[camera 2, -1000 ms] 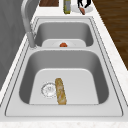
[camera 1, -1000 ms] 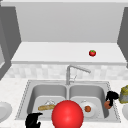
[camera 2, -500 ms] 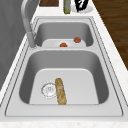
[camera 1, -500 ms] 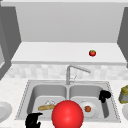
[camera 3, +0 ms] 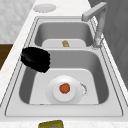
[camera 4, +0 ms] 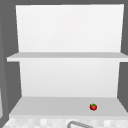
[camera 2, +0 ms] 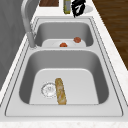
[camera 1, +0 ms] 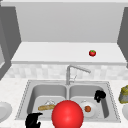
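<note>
My right hand (camera 1: 100,95) hovers over the right basin, fingers relaxed and holding nothing; in the right side view this hand (camera 3: 36,59) hangs above the basin's front-side wall. Below it a white plate (camera 3: 75,96) carries a small red-orange fruit (camera 3: 65,88). In the left side view the hand (camera 2: 78,7) sits beyond the far basin, where a second small red thing (camera 2: 77,39) lies near the plate (camera 2: 50,43). My left hand (camera 1: 32,121) floats open at the sink's front left corner. A baguette (camera 1: 46,107) lies in the left basin by the drain (camera 2: 48,89).
A large red ball (camera 1: 67,114) stands in front of the sink's middle. The faucet (camera 1: 71,72) rises behind the divider. A tomato (camera 1: 92,53) rests on the shelf above. A yellow-green object (camera 1: 123,94) and a plate (camera 1: 3,111) sit on the counters.
My right hand has moved left, from over the right counter edge to above the right basin. The left hand has stayed put.
</note>
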Tool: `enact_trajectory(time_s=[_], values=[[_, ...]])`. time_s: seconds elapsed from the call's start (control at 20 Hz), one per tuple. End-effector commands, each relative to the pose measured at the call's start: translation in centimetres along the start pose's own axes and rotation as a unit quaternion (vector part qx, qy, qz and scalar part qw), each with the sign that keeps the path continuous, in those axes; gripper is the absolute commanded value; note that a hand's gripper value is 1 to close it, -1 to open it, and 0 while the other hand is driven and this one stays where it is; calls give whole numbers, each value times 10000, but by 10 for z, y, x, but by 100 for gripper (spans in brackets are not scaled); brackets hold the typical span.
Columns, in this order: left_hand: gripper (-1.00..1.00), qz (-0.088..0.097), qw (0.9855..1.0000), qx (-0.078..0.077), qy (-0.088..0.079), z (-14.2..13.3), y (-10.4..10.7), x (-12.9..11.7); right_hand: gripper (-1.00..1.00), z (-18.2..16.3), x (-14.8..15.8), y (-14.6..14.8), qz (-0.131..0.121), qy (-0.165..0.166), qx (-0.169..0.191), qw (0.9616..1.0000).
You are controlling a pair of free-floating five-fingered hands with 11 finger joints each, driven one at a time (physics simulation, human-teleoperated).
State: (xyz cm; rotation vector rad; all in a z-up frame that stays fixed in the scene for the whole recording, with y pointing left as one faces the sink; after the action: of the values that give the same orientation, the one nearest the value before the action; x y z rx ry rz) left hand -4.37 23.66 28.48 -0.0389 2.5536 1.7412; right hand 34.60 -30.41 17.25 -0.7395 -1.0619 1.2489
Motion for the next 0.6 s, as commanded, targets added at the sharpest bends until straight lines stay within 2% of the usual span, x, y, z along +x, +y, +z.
enact_trajectory(time_s=[0.0, 0.2, 0.25, 0.55], values=[[0, 0, 10000, 0, 0, 0, 0, 0, 100, -10, 7, 13, -28, 107, 166, 9998], [0, 0, 10000, 0, 0, 0, 0, 0, 100, -21, 9, 25, -7, 66, 286, 9996], [0, 0, 10000, 0, 0, 0, 0, 0, -100, -24, 9, 27, -17, 62, 294, 9995], [0, 0, 10000, 0, 0, 0, 0, 0, -100, -26, 18, 37, 48, -26, 242, 9997]])
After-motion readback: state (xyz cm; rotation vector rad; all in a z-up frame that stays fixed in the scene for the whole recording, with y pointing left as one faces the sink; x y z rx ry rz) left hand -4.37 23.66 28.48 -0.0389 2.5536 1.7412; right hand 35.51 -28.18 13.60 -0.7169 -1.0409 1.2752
